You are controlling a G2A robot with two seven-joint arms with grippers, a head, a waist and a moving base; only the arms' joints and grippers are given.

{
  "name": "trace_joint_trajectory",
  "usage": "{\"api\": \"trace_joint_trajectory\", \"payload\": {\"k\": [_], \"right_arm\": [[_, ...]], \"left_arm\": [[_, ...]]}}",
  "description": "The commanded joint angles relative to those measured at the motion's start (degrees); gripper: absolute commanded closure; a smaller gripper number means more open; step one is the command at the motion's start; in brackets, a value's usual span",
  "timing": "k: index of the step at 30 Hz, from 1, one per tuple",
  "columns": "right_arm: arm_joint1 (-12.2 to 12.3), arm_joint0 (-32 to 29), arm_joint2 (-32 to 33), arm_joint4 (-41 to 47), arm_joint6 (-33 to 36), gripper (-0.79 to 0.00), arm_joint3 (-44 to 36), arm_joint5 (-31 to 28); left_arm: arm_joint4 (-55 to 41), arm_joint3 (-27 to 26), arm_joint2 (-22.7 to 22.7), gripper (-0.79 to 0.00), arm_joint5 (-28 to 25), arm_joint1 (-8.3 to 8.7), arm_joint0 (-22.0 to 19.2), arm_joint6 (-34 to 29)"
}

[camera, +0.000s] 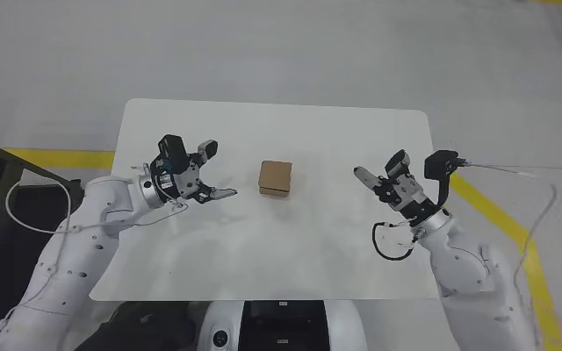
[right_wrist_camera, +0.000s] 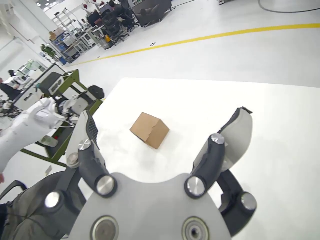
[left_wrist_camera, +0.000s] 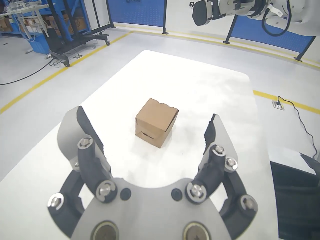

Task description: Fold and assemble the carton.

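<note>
Checking state: carton (camera: 276, 178) sits roughly mid-desk (camera: 263, 272), resting on one face, and every face I can see looks closed. It's a near-cube, so there's no real long axis to line up on. Its sides run about square to the line between the two hands. Nothing is touching it.

Left hand (camera: 219, 168): on the carton's left, near but apart, fingers spread wide, holding nothing. Its wrist view frames the carton between the two fingers, so it's aimed right at it.

Right hand (camera: 379, 165): on the carton's opposite side, well apart, also spread and empty, also aimed at the carton.

Key relation: the carton lies between the hands, with the left one clearly nearer. Any next touch is cheapest from the left.

Judgement: the fold looks basically done. In the left wrist view the top face's edge away from that hand looks ragged, maybe slightly proud, and a tuck slot shows on the face toward that hand. Can't tell whether the flap is fully seated.

If more is needed, my guess is a press-down on the top, with the right hand bracing the far side so the box doesn't skate on the smooth desk. Light cardboard dents easily, so go gentle.
</note>
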Motion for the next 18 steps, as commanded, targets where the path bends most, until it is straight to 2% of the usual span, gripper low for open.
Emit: {"api": "trace_joint_trajectory", "payload": {"k": [1,7,14,18], "right_arm": [[0.07,-0.23,1.12,-2.11,-1.46,-0.785,-0.04,0.63],[0.12,-0.39,2.89,-6.01,-4.99,-0.785,-0.82,2.19],[-0.06,-1.74,4.96,-7.83,-10.70,-0.785,-1.67,4.86],[-0.04,-2.43,6.36,-7.88,-11.30,-0.785,-2.83,4.98]], "left_arm": [[-2.07,-0.83,-0.84,-0.785,0.98,0.06,0.44,-2.15],[-6.24,-1.70,-1.46,-0.785,2.69,-0.01,-0.19,-6.77],[-8.84,-2.08,-3.63,-0.785,3.42,0.08,-0.37,-9.04],[-9.50,-2.39,-4.05,-0.785,3.48,0.04,-0.32,-9.99]]}}
